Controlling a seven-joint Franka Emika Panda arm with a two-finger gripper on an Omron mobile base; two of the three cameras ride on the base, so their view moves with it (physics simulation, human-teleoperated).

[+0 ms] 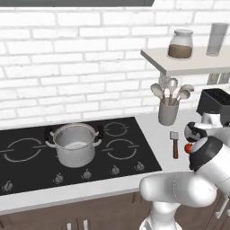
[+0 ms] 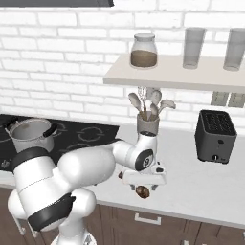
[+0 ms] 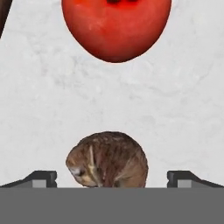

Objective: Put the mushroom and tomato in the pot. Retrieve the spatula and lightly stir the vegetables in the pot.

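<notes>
White brick wall behind, pale grey bench [image 2: 210, 191] running under it, black cooktop [image 1: 27, 173] set into the bench at the left. Wall shelf [image 2: 167, 79] up right carries a glass jar [image 2: 143, 50] with brown fill and two tall tumblers. Black toaster [image 2: 215, 136] on the bench below the shelf. Pot [image 1: 74, 144], shiny steel with black side handles, sits on the cooktop between the burner rings, inside pale, no contents visible. Grey utensil holder [image 1: 168, 112] with pale spoons stands on the bench right of the cooktop. Spatula [image 1: 174, 143] lies flat on the bench just in front of the holder, grey head toward the wall, reddish-brown handle toward the bench edge. Arm bent low over the bench right of the spatula. Gripper [image 3: 112, 178] spread wide, holding nothing, pointing down with one fingertip either side of the mushroom [image 3: 107, 159]. Mushroom rests on the bench between the fingertips, apart from both. Tomato [image 3: 116, 26] on the bench near the mushroom, not touching it; in left base view it shows as a red spot [image 1: 188, 148] beside the arm.
</notes>
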